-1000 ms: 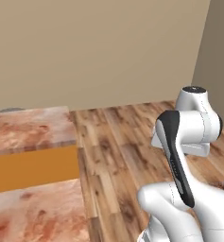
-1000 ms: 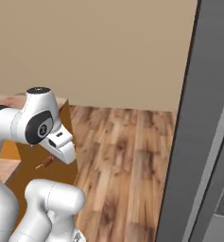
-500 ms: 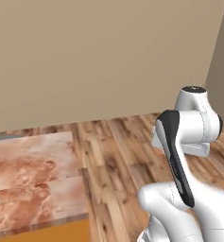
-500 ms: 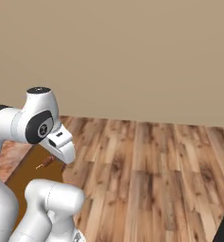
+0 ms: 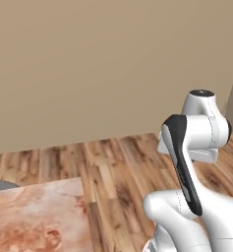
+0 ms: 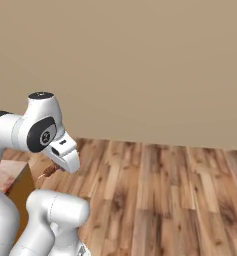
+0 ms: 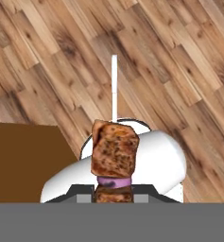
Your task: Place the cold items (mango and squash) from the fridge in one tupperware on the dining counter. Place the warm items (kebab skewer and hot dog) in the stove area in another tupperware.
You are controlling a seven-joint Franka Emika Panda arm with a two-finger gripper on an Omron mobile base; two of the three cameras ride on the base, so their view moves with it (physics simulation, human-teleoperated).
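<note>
The kebab skewer (image 7: 114, 153) fills the middle of the hand view: a browned meat chunk over a purple slice, with its thin white stick pointing up the picture. My gripper (image 7: 113, 194) is shut on its lower end, the fingertips showing on either side of the meat. In the right base view the skewer (image 6: 47, 171) pokes out brown beneath the folded white hand, held above the wooden floor. A corner of the dining counter (image 5: 34, 216), with its reddish marbled top, lies at the lower left of the left base view.
Wooden plank floor (image 6: 160, 190) runs to a plain beige wall (image 5: 98, 64). The counter's orange side (image 6: 19, 194) stands just left of the arm, also seen as a brown panel (image 7: 23, 151). A grey shape (image 5: 0, 185) that I cannot identify sits at the left edge.
The whole scene has shifted as the base moves: the dark fridge edge has left the right base view and the counter has slid down and left. The arm's pose and its grip on the skewer are unchanged.
</note>
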